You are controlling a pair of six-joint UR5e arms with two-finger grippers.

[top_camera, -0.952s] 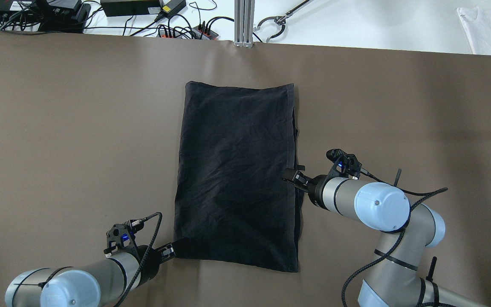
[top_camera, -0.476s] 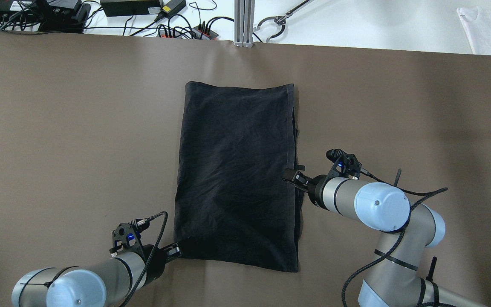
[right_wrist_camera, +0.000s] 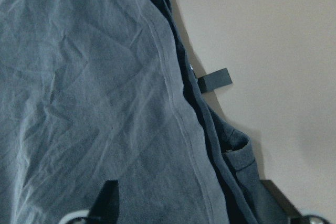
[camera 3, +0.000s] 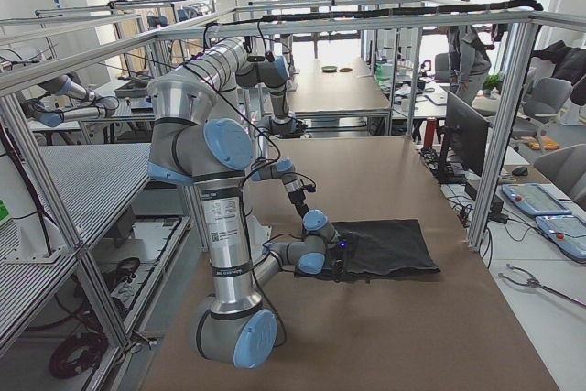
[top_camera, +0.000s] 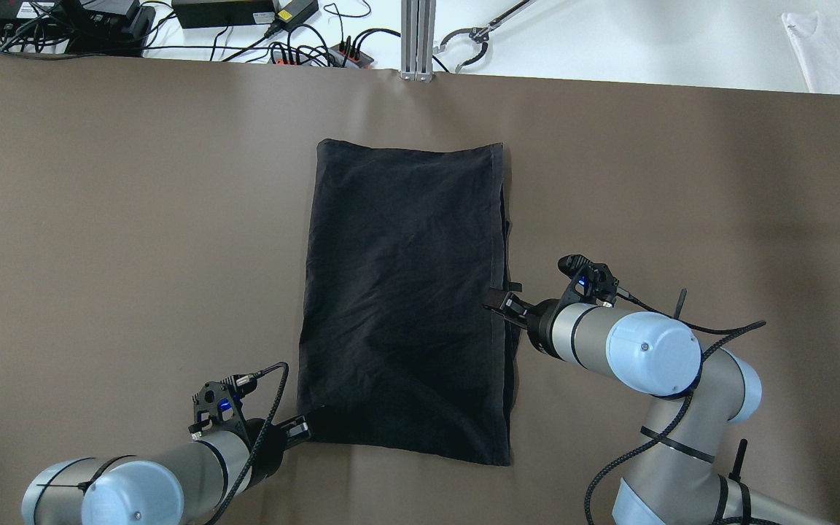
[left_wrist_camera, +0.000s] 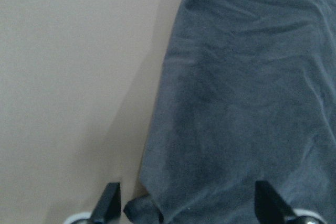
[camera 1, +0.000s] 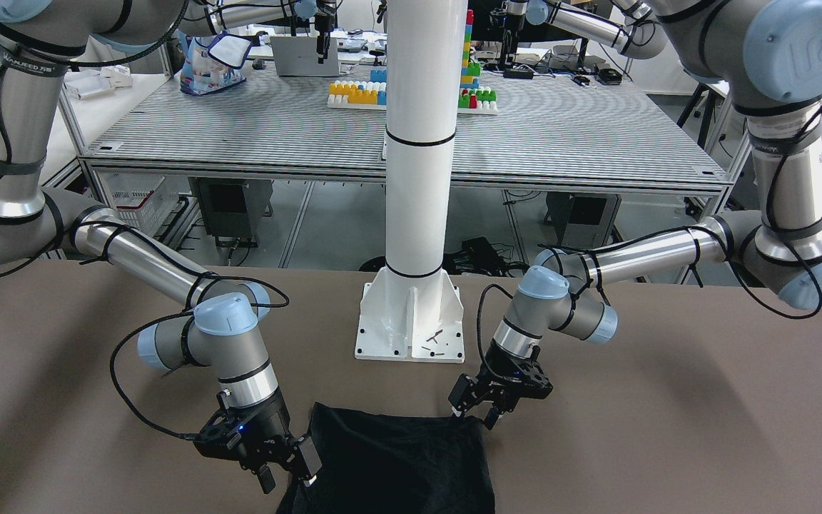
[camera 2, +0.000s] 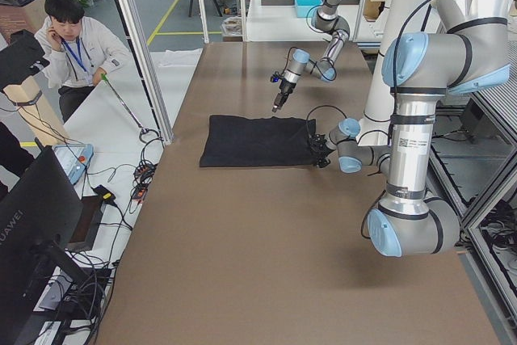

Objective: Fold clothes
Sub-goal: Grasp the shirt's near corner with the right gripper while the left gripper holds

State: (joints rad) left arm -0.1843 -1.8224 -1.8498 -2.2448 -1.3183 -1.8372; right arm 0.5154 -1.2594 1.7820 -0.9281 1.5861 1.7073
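So, brown table cover (top_camera: 99,219), slatted lab benches (camera 1: 561,121) behind. The black garment (top_camera: 402,292) lies flat mid-frame in the overhead. The left gripper (top_camera: 303,428) is at its lower-left corner and the right gripper (top_camera: 496,300) at its right edge, both with fingers spread. The right wrist view shows a small fabric loop (right_wrist_camera: 215,80).

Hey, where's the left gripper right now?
In the overhead view the left gripper is at lower left, its open fingers at the black garment's near left corner.
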